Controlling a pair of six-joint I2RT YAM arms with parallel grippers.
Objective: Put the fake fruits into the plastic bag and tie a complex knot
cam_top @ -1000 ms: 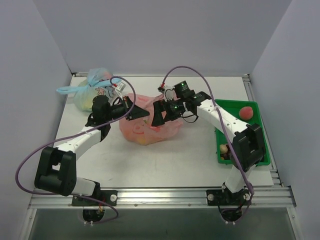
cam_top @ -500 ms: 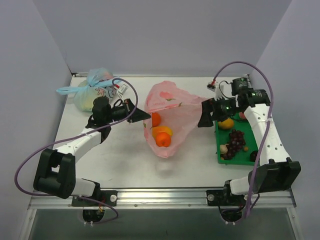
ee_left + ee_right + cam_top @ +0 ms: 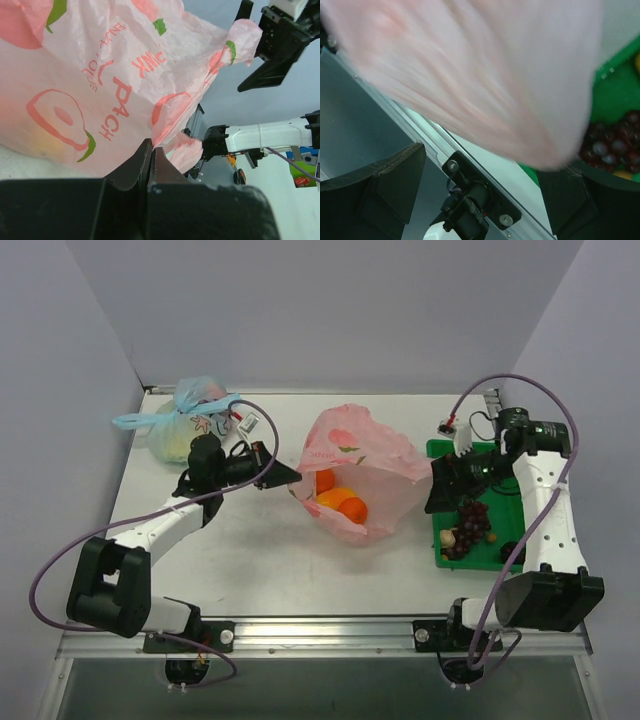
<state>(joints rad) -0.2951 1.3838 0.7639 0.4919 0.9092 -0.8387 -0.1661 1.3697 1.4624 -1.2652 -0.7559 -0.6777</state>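
Observation:
The pink plastic bag [image 3: 352, 445] with peach prints stands open mid-table, and orange fake fruits [image 3: 345, 503] lie inside it. My left gripper [image 3: 286, 478] is shut on the bag's left rim; in the left wrist view its jaws [image 3: 151, 146] pinch the pink film [image 3: 100, 85]. My right gripper [image 3: 441, 486] hovers at the bag's right edge, over the green tray [image 3: 503, 453]. Its fingers [image 3: 400, 175] stand wide apart, with blurred pink film [image 3: 480, 70] just beyond them. A purple grape bunch [image 3: 472, 521] and a small pale piece [image 3: 448, 538] rest in the tray. No knot is in view on the pink bag.
A pale blue tied bag [image 3: 187, 423] sits at the back left. The tray runs along the table's right edge, back from the aluminium rail [image 3: 320, 625] at the front. Cables loop above both arms. Grey walls close in three sides.
The right arm swung from the bag's middle out to the green tray. The bag went from lying flat to standing open, showing the orange fruits. The left gripper kept its pinch.

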